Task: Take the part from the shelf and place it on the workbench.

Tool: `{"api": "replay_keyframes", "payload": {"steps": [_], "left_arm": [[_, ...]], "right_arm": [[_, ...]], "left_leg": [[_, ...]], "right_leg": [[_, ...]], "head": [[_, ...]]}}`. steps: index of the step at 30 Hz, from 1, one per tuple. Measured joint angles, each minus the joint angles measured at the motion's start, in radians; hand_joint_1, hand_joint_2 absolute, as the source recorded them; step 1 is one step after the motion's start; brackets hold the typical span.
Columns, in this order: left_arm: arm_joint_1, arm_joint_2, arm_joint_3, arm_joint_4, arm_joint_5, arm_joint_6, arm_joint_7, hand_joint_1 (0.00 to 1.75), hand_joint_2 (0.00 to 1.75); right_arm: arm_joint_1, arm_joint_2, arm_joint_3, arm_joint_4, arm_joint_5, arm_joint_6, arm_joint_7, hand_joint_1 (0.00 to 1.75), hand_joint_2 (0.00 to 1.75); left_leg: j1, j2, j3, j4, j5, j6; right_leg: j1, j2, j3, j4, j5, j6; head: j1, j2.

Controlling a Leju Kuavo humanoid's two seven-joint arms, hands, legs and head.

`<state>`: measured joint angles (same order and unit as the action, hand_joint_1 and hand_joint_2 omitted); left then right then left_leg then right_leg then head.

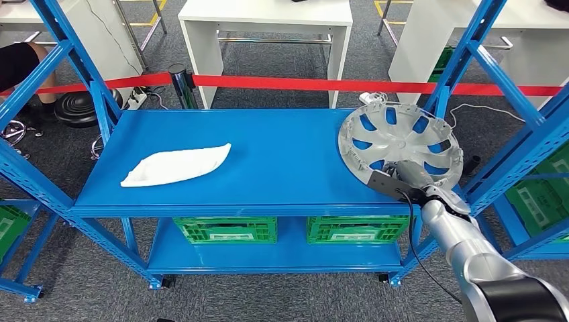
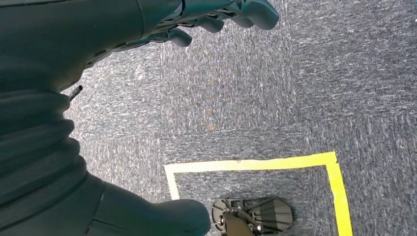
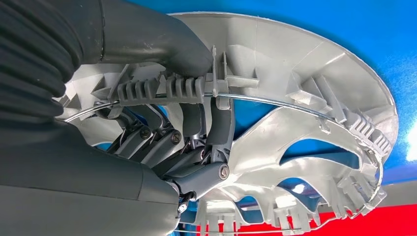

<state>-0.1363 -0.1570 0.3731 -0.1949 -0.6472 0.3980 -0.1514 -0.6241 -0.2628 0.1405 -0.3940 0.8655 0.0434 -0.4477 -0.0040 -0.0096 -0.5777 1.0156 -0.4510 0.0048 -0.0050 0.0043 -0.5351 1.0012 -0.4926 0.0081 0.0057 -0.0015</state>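
Hubcap (image 1: 400,143), silver, lying inner side up at right end of blue shelf top (image 1: 282,161), right of frame. Right hand (image 1: 401,180) clamping its near rim, thumb (image 3: 162,46) over rim, fingers (image 3: 216,132) under. Left hand (image 2: 216,17) hanging over grey carpet (image 2: 295,88), fingers loosely curled, holding nothing. White curved panel (image 1: 176,165) lying centre-left. Red barrier tape (image 1: 322,84) stretching beyond.

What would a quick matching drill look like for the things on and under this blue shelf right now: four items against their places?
Column one:
1. silver wheel cover
2. white moulded part
3. green crates
4. left hand

Column two:
A. lower shelf level
B. hanging over grey carpet
C. left half of the top shelf, untouched
D. right end of the top shelf, gripped at its rim by the right hand

Pairs: 1-D, 2-C, 3-A, 4-B
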Motion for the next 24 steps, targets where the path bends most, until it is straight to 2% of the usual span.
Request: {"api": "replay_keyframes", "payload": {"steps": [12, 24], "left_arm": [[0.0, -0.002, 0.002, 0.0, 0.0, -0.009, -0.006, 0.0, 1.75], [0.005, -0.004, 0.003, 0.0, 0.001, -0.03, -0.009, 0.0, 1.75]], "right_arm": [[0.006, 0.0, 0.0, -0.005, -0.001, -0.009, -0.003, 1.75, 1.75], [0.031, -0.002, 0.0, -0.063, -0.002, -0.072, -0.03, 1.75, 1.75]], "left_leg": [[0.0, 0.0, 0.0, 0.0, 0.0, 0.0], [0.0, 0.0, -0.002, 0.0, 0.0, 0.0]], "right_leg": [[0.0, 0.0, 0.0, 0.0, 0.0, 0.0], [0.0, 0.0, -0.001, 0.0, 0.0, 0.0]], "head": [[0.0, 0.0], [0.0, 0.0]]}}
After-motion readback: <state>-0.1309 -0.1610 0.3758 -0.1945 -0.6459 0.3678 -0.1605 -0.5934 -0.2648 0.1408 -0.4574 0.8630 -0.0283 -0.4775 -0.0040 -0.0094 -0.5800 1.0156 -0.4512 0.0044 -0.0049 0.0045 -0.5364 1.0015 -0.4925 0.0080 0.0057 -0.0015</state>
